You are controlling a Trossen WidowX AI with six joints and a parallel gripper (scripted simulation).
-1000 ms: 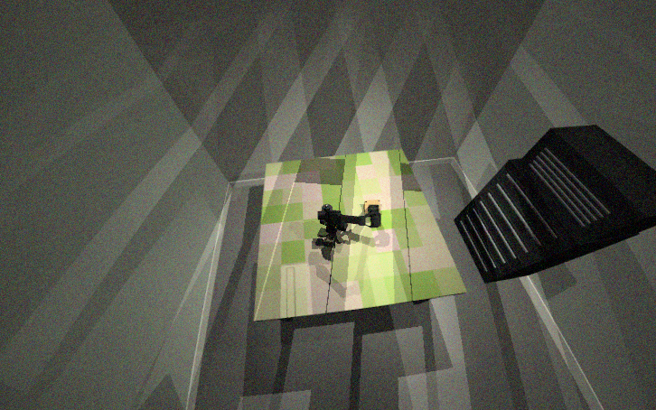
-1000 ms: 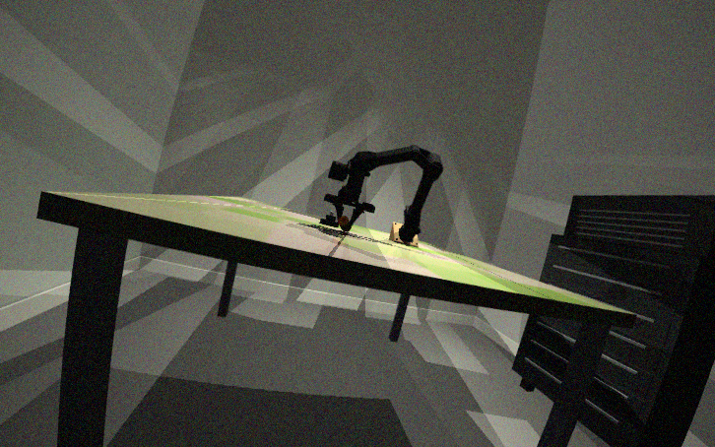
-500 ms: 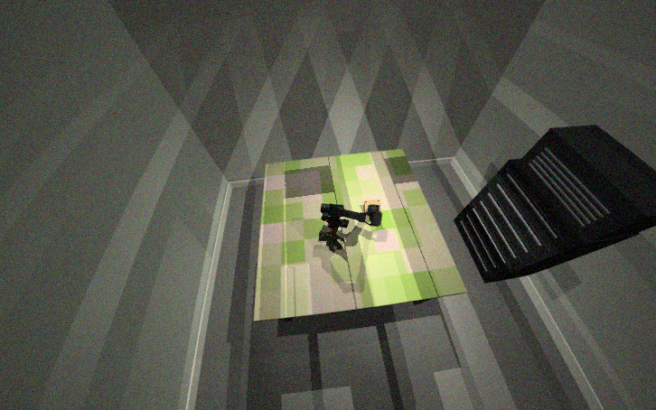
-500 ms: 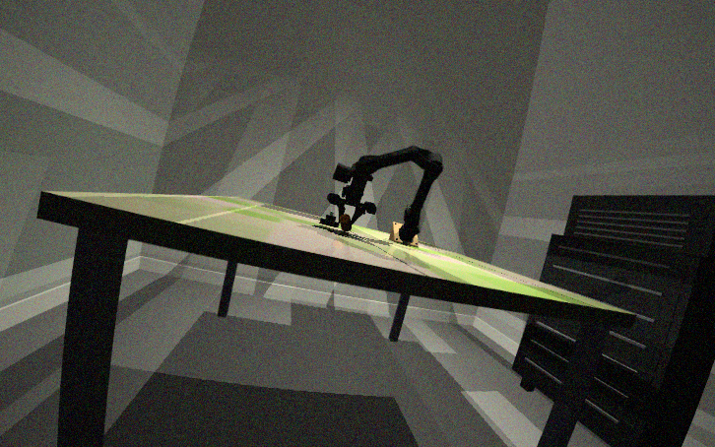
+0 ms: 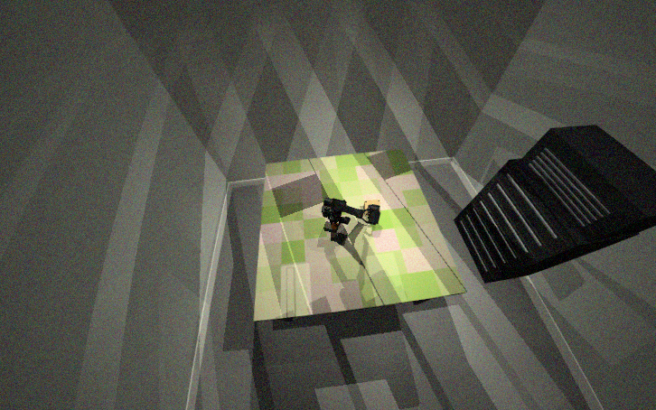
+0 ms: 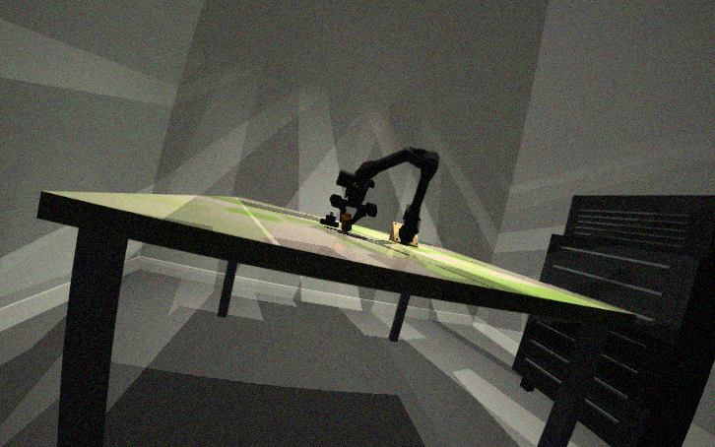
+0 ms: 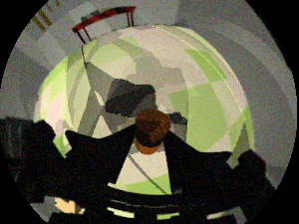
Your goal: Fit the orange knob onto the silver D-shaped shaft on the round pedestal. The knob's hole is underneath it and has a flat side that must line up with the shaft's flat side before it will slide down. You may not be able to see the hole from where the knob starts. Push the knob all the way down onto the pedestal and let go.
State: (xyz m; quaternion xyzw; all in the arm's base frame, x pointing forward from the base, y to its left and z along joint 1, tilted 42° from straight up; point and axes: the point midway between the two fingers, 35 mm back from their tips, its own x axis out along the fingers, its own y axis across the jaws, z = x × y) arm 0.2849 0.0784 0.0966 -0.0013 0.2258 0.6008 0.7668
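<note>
The orange knob [image 5: 333, 226] [image 6: 346, 223] [image 7: 152, 132] looks dark orange and roughly upright. My gripper [image 5: 334, 227] [image 6: 346, 218] [image 7: 149, 128] is shut on it, with a black finger on each side. The knob is low over the table, apart from the pedestal; the exact gap below is hard to tell. The dark round pedestal [image 6: 330, 222] stands on the table just left of the knob in the exterior view, with the small silver shaft [image 6: 331, 214] upright on it. In the top view the arm seems to cover the pedestal. The knob's hole and the shaft's flat side cannot be made out.
The table [image 5: 295, 251] [image 6: 173, 221] has a green and pink patchwork top with strong shadows. A tan block [image 5: 371, 203] [image 6: 395, 231] stands by the arm's base. A black drawer cabinet [image 5: 556, 202] [image 6: 621, 274] stands off the table at the right.
</note>
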